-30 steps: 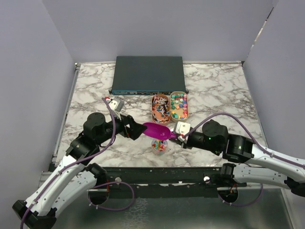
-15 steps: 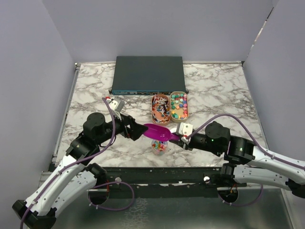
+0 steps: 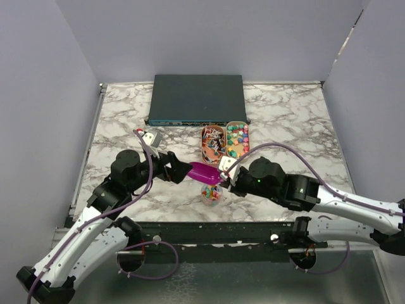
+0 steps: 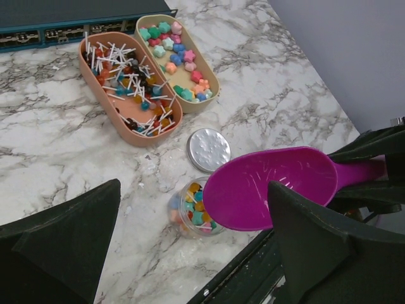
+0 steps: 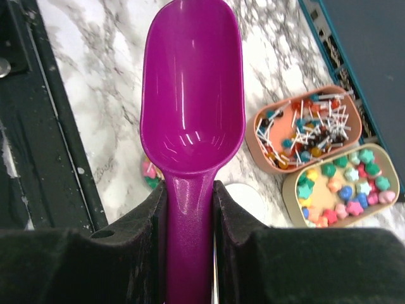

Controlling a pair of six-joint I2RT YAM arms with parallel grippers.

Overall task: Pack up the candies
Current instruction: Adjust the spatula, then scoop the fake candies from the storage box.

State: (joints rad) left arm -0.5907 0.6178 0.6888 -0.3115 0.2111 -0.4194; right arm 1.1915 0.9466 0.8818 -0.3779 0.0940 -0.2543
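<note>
Many candies [image 4: 197, 210] lie in the small jar [image 4: 174, 215] just below the right pincer [image 5: 189, 209], clamped on the empty scoop [image 5: 193, 88], which could tip it or hit the wide-apart left pincer [image 3: 184, 172], seemingly very near.

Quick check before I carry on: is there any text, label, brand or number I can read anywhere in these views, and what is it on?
No legible text in any view.
Dark box: small markings along its front panel, too small and blurred to read.
Silver lid: textured surface, no lettering can be made out.
Purple scoop: plain, no print visible.
</note>
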